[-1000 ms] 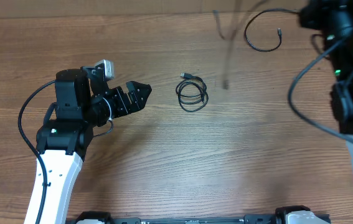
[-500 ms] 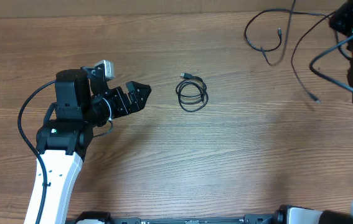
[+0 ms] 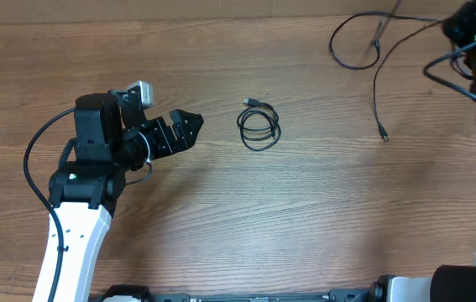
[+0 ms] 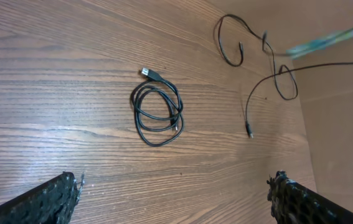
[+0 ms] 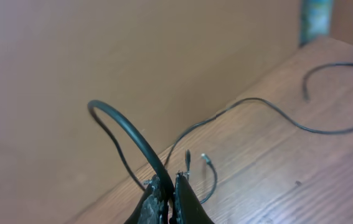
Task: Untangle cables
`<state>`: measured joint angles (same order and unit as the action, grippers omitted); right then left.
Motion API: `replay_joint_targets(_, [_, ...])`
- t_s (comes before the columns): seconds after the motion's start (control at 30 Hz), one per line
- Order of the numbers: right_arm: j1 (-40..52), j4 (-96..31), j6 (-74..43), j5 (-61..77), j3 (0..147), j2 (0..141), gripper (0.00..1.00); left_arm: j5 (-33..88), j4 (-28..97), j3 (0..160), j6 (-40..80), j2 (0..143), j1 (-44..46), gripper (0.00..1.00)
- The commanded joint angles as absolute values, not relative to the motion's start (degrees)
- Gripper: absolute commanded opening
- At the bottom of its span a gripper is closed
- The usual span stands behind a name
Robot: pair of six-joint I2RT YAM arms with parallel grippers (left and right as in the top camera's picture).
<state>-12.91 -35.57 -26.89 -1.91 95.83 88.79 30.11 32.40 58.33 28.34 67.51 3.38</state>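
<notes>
**Table** (image 3: 305, 218): we record a brown wood-grain top that carries every item below.

**Coiled cable** (image 3: 258, 127): we list one thin black cord wound into a small flat coil of a few turns. It lies near the middle of the table, toward the far side. Its plug end (image 3: 253, 103) sticks out at the far edge of the coil. In the left wrist view the same coil (image 4: 157, 111) lies flat ahead of the fingers, apart from them and from every other cord.

**Loose cables** (image 3: 375, 80): we list thin black strands at the far right of the table, well apart from the coil. One forms an open loop (image 3: 332, 49) near the far edge. Another runs toward the near side and ends in a small plug (image 3: 384, 136). They cross near the far edge; we cannot tell whether they are one cord or two.

**Left gripper** (image 3: 189, 127): we find it left of the coil, pointing toward it, jaws spread wide and holding nothing. Its two fingertips (image 4: 61, 193) show at the bottom corners of its own camera view.

**Right gripper** (image 5: 169, 193): we find the jaws closed, pinching a black strand (image 5: 126, 130) of the loose cables, which arches up out of the fingertips. We cannot tell which strand it is.
</notes>
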Motion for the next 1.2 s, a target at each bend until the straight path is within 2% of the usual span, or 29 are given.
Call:
replay_joint_targets(0.0, [-15.33, -36.01, -30.28, -1.04, 96.82, 88.47, 0.04, 29.34, 32.51, 59.4, 27.0, 66.26, 3.55, 1.0])
replay_joint_targets(0.2, [-16.12, -36.18, -26.74, 8.99, 96.82, 88.49, 0.04, 28.51, 32.56, 59.4, 27.03, 66.26, 3.55, 1.0])
replay_joint_targets(0.6, [-15.33, -36.58, -27.22, 22.65, 96.84, 86.98, 0.04, 28.08, 32.77, 59.4, 27.03, 66.26, 3.55, 1.0])
replay_joint_targets(0.83, [-15.84, -38.89, -27.18, 21.76, 96.82, 86.28, 0.04, 27.7, 32.75, 59.42, 27.03, 66.26, 3.55, 1.0])
replay_joint_targets(1.0, [-17.12, -44.62, -26.92, 10.09, 96.73, 87.59, 0.04, 27.53, 32.73, 59.42, 27.0, 66.26, 3.55, 1.0])
replay_joint_targets(1.17, [-19.2, -46.92, -25.39, 7.51, 96.73, 91.24, 0.04, 26.79, 32.73, 59.4, 27.03, 66.26, 3.55, 1.0])
